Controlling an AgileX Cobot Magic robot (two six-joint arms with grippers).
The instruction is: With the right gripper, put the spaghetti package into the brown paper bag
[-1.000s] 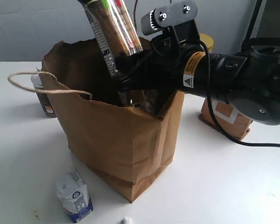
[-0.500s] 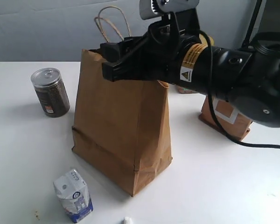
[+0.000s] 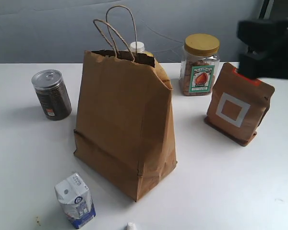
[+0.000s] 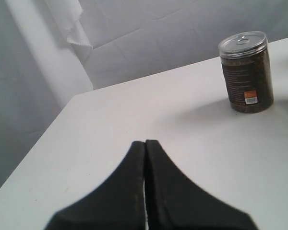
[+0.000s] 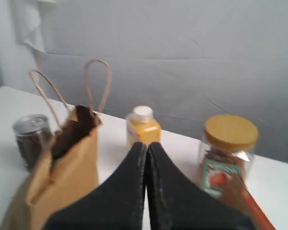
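The brown paper bag (image 3: 125, 129) stands upright in the middle of the white table, its cord handles raised; it also shows in the right wrist view (image 5: 62, 172). The spaghetti package is hidden from every view. My right gripper (image 5: 147, 146) is shut with nothing between its fingers, and it looks toward the bag from the right. Its arm shows only as a blurred black block (image 3: 269, 45) at the upper right of the exterior view. My left gripper (image 4: 145, 143) is shut and empty over bare table, off to the side of the dark can.
A dark can with a silver lid (image 3: 52, 94) stands left of the bag. Behind it are a yellow-capped jar (image 3: 198, 71) and a small juice bottle (image 5: 142, 125). A brown pouch with a white square (image 3: 237, 104) stands at the right, a small white-blue carton (image 3: 76, 200) at the front.
The right arm has pulled back from over the bag to the upper right edge. The spaghetti package it held above the bag's mouth a second ago is gone from sight, and the bag stands open and upright.
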